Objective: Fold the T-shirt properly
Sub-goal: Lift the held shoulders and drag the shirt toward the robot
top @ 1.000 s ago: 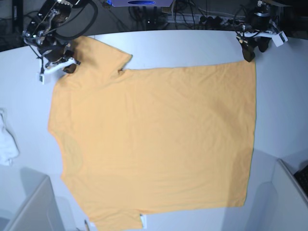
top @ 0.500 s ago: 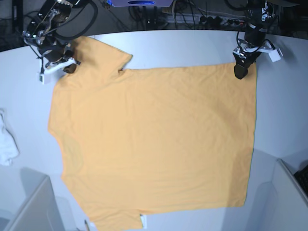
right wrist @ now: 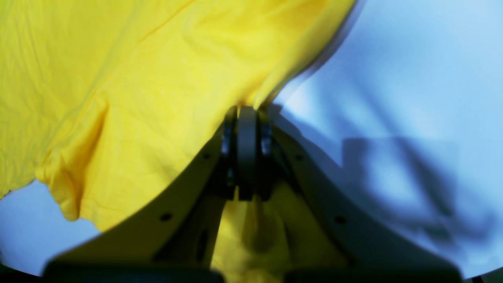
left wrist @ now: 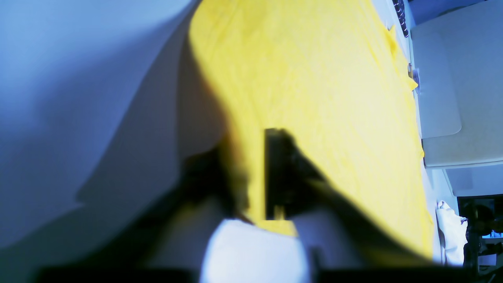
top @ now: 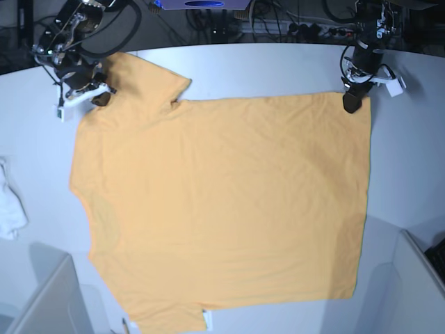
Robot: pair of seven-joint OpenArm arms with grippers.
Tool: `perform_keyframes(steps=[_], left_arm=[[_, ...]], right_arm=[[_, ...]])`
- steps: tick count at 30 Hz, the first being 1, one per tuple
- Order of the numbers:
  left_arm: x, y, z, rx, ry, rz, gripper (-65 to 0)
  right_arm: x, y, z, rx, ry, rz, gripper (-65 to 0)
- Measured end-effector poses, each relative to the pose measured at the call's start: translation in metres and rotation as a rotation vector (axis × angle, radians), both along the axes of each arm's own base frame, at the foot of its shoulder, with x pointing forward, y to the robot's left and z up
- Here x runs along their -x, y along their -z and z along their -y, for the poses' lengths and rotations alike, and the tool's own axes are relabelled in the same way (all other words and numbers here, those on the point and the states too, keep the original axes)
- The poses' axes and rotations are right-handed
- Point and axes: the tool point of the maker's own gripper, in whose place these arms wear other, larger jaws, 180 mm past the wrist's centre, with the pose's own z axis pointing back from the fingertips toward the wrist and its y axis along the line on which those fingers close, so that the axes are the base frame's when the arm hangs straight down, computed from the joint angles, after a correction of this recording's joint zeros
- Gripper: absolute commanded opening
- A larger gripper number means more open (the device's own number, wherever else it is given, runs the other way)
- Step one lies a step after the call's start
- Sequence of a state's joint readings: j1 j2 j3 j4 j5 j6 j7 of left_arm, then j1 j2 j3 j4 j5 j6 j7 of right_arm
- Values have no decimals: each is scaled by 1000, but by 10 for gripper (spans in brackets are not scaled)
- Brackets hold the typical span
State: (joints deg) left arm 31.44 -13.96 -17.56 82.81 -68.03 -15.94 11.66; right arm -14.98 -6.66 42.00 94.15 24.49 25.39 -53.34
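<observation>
1. Left wrist view: your left tool is closing on the edge of the T-shirt; yellow cloth sits between the dark fingers, the rest runs away flat over the pale surface. A white cloth lies past the far side
2. Right wrist view: your right tool is clamped tight, fingers together, with shirt fabric caught between them and bunched below; the sleeve part spreads to the left, bare surface on the right
3. Base view: T-shirt lies spread flat, plain side up, across the surface. Right tool grips the top left shoulder area, left tool is closing on the top right corner. White cloth at the left edge, apart from the shirt
</observation>
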Motion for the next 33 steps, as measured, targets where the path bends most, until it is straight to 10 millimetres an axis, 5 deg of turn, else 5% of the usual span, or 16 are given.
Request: perform_keyframes(steps=[7,16,21,26,33], left_arm=[[3,0,0,-7,10,-9,-650],[32,-2,13,-114,113,-95,-650],[38,-19,-10,-166,78,-81,-650],[38,-36,-5,-181,100,-55,-650],[23,-54,5,-187,123,5,-650]], right_arm=[[10,-2,10,10,34,-19,-650],[30,-5,17,58,22,-58,-650],[42,-8,21,93,10,-92,-650],[55,-12,21,116,-14,-159,-650],[36,-53,4,56,-57,-66,-650]])
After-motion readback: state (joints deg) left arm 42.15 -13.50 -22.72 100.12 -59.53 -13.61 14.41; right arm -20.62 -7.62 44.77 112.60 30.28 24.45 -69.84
